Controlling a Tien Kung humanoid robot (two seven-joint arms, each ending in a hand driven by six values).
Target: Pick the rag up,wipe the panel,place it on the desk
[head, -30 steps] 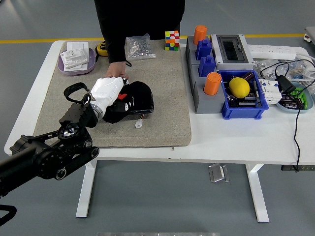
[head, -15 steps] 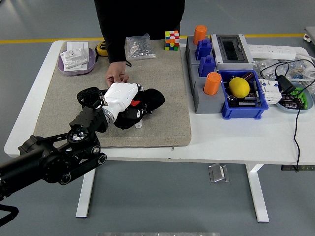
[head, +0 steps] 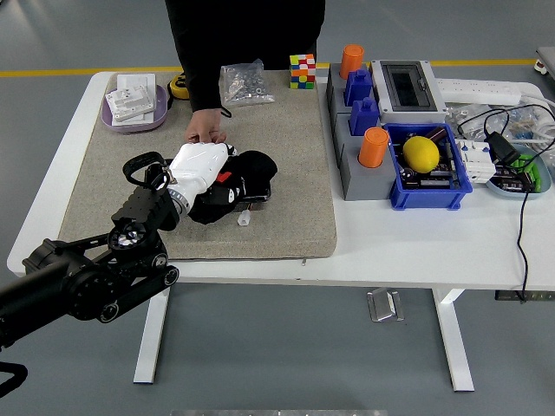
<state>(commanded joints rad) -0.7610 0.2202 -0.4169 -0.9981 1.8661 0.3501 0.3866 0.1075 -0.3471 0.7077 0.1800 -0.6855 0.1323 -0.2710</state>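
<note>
Rag (head: pixel 251 178): I see black cloth, crumpled, bunched over the panel on the mat (head: pixel 286 165).
Left hand (head: pixel 201 167): white, fingers clenched on the rag.
Person's hand (head: pixel 205 132): resting just behind mine.

White table (head: pixel 434 238), grey floor (head: pixel 286 364)

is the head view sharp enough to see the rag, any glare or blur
Head view: evenly lit, soft shadows, no motion blur; the white left hand looks bright, nearly washed out; the black rag beneath it is so dark its folds barely show; the panel can be told apart from it by its straight edge.
</note>
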